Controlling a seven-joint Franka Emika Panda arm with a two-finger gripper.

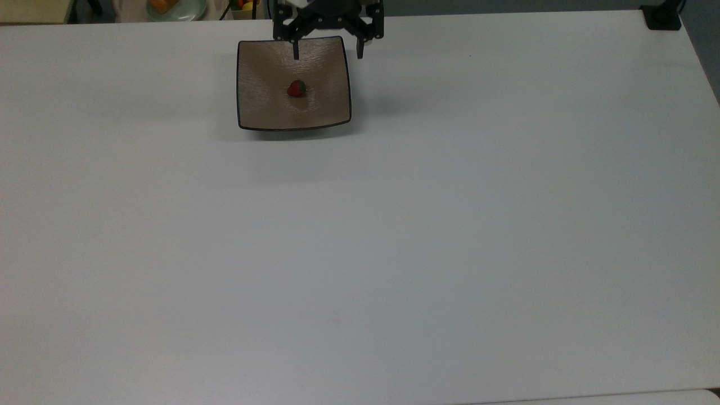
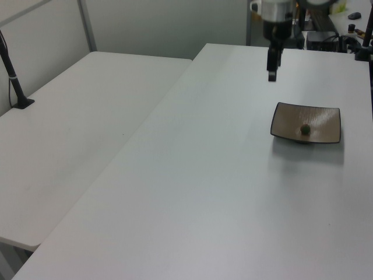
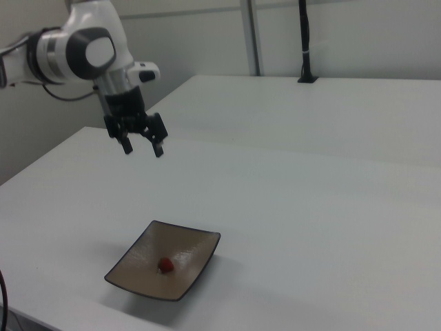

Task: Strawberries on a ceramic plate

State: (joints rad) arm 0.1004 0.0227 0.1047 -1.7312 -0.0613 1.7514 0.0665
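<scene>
Your tiny red strawberry with its dark green cap (image 1: 296, 88) lies free near the middle of the square tan-brown glossy ceramic plate (image 1: 264, 112), which rests on the white table (image 1: 394, 225). The black two-finger gripper (image 1: 328, 53) hangs high above, at about one o'clock from the berry in the top view, its fingers spread wide and holding nothing. I judge the placing step done; what's left is to back the arm clear without disturbing the plate.
</scene>
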